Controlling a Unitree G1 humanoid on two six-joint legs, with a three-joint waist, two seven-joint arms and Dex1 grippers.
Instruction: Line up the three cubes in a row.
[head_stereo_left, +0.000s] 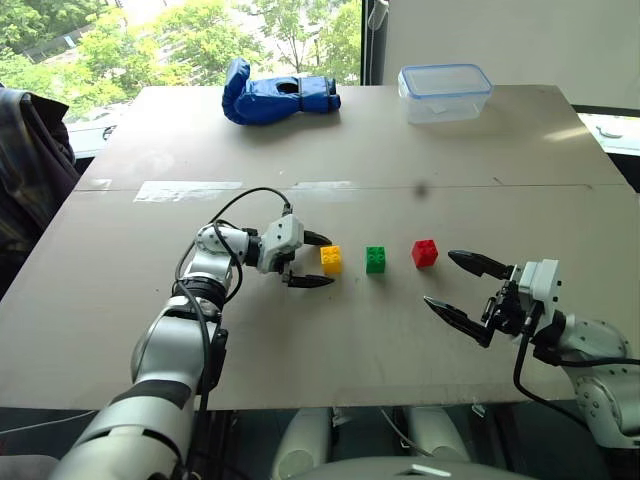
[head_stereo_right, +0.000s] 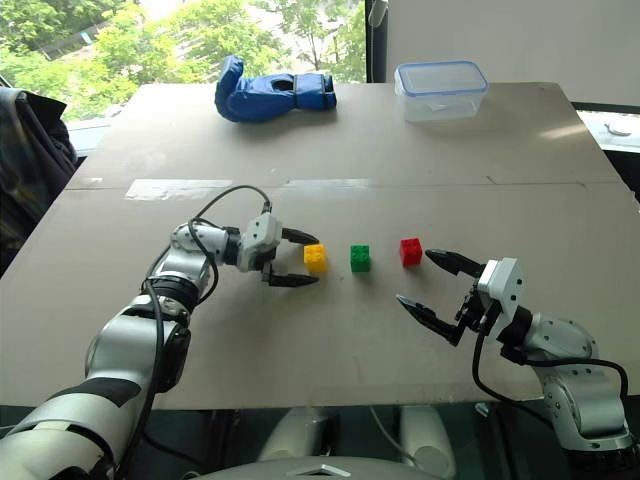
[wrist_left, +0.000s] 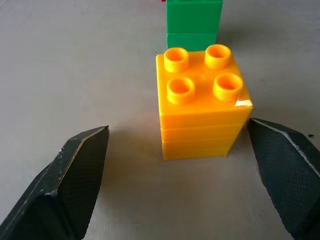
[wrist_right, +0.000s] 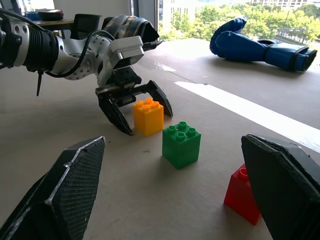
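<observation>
Three studded cubes stand in a row on the table: yellow cube (head_stereo_left: 331, 259), green cube (head_stereo_left: 376, 259) and red cube (head_stereo_left: 425, 253). My left gripper (head_stereo_left: 316, 260) is open just left of the yellow cube, one finger on each side of it. In the left wrist view the yellow cube (wrist_left: 202, 105) rests on the table between the spread fingers, one pad (wrist_left: 285, 170) close to its side. My right gripper (head_stereo_left: 455, 285) stands open to the right of the red cube, with nothing between its fingers.
A blue glove (head_stereo_left: 275, 96) and a clear plastic box (head_stereo_left: 445, 92) lie at the far side of the table (head_stereo_left: 300, 340). A strip of tape (head_stereo_left: 188, 190) crosses the table's left middle. Dark cloth (head_stereo_left: 30, 160) shows at the left edge.
</observation>
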